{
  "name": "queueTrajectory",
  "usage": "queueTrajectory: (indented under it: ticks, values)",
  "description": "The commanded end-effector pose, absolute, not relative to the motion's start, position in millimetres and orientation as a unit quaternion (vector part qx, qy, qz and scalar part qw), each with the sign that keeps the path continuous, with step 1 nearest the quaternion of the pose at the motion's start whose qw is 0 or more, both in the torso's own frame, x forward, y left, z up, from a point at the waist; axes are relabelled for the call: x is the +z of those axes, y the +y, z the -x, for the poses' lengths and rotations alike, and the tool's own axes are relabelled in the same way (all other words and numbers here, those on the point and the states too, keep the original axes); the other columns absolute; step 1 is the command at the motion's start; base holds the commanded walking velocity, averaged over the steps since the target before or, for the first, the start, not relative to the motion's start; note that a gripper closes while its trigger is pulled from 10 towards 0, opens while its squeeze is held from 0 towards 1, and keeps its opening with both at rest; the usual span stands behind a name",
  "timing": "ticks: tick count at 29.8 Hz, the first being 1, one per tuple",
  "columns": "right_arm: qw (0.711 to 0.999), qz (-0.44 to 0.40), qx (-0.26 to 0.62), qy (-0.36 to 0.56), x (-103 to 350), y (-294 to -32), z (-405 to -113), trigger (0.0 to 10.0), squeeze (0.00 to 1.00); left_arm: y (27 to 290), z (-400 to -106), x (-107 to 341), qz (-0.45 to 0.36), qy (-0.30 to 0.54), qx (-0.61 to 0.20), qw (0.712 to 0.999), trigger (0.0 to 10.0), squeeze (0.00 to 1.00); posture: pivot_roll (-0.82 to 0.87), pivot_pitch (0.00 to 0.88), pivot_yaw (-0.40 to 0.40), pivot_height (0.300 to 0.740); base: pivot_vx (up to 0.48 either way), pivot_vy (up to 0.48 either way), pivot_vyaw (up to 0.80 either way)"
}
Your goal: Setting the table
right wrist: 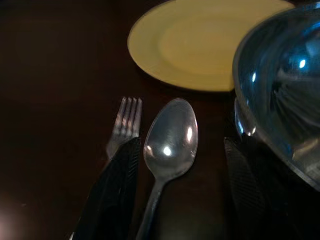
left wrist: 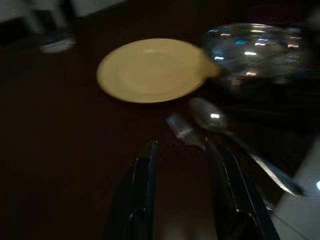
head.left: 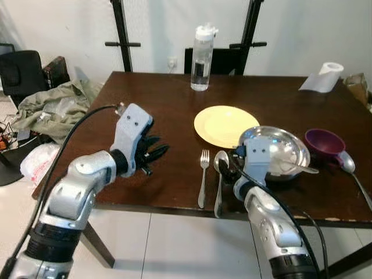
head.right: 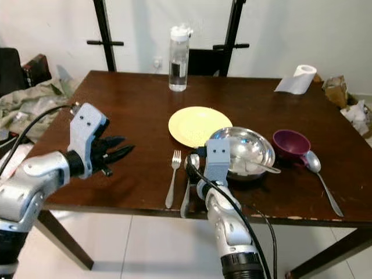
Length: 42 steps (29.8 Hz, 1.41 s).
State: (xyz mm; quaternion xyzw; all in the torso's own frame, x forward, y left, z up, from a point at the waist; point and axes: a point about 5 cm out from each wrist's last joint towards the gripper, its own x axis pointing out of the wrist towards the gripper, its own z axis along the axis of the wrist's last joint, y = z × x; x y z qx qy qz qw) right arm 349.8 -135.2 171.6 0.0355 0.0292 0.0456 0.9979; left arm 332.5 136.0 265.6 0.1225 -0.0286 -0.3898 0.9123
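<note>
A yellow plate [head.left: 225,125] lies mid-table. Touching its right edge is a steel bowl [head.left: 276,152] with a utensil resting inside. In front of the plate a fork [head.left: 203,174] and a large spoon [head.left: 220,174] lie side by side near the table's front edge. My right gripper [right wrist: 177,190] is open and low over the table, its fingers [right wrist: 115,195] on either side of the spoon's neck, between the fork and the bowl. My left gripper [head.left: 157,152] hovers open and empty above the wood, left of the fork and pointing toward it.
A purple bowl [head.left: 325,144] and a long spoon [head.left: 354,174] lie at the right. A water bottle [head.left: 201,58] stands at the far edge and a paper roll [head.left: 324,77] at the far right corner. Clothes and bags [head.left: 52,107] lie on the floor at the left.
</note>
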Motion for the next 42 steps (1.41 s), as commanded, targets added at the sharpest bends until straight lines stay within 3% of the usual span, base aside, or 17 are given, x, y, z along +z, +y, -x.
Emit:
queueTrajectory:
  ticks: [1,20,21,23,37,38,39,40,42]
  values:
    - [0.998,-0.033,0.036,0.042,170,-134,-348,10.0,0.0,137,-334,270,-0.11,-0.022,-0.413,0.904,10.0,0.0,0.1,0.193,0.124,0.74,0.0,0.0,0.0]
    - [0.988,-0.022,0.037,0.147,130,-130,-333,10.0,0.0,125,-356,313,-0.137,-0.056,-0.453,0.879,10.0,0.0,0.11,0.215,0.114,0.74,0.0,0.0,0.0]
    - [0.987,-0.02,0.038,0.154,127,-131,-332,8.9,0.0,126,-357,314,-0.137,-0.057,-0.453,0.879,10.0,0.0,0.11,0.214,0.111,0.74,0.0,0.0,0.0]
    - [0.985,-0.019,0.038,0.167,121,-131,-332,0.0,0.0,128,-360,318,-0.14,-0.06,-0.448,0.881,10.0,0.0,0.11,0.212,0.108,0.74,0.0,0.0,0.0]
    - [0.986,-0.012,0.034,0.161,124,-135,-335,0.0,0.0,131,-366,319,-0.141,-0.064,-0.439,0.885,10.0,0.0,0.11,0.195,0.11,0.74,0.0,0.0,0.0]
    - [0.989,0.001,0.035,0.141,132,-136,-336,8.2,0.0,131,-367,319,-0.14,-0.065,-0.438,0.885,10.0,0.0,0.11,0.192,0.11,0.74,0.0,0.0,0.0]
    - [0.989,0.001,0.035,0.141,132,-136,-336,8.2,0.0,131,-367,319,-0.14,-0.065,-0.438,0.885,10.0,0.0,0.11,0.192,0.11,0.74,0.0,0.0,0.0]
    - [0.991,0.002,0.035,0.129,137,-137,-337,10.0,0.0,131,-367,318,-0.14,-0.066,-0.438,0.886,10.0,0.0,0.11,0.192,0.11,0.74,0.0,0.0,0.0]
    - [0.993,-0.001,0.034,0.109,144,-137,-338,10.0,0.0,131,-367,317,-0.14,-0.065,-0.437,0.886,10.0,0.0,0.11,0.19,0.111,0.74,0.0,0.0,0.0]
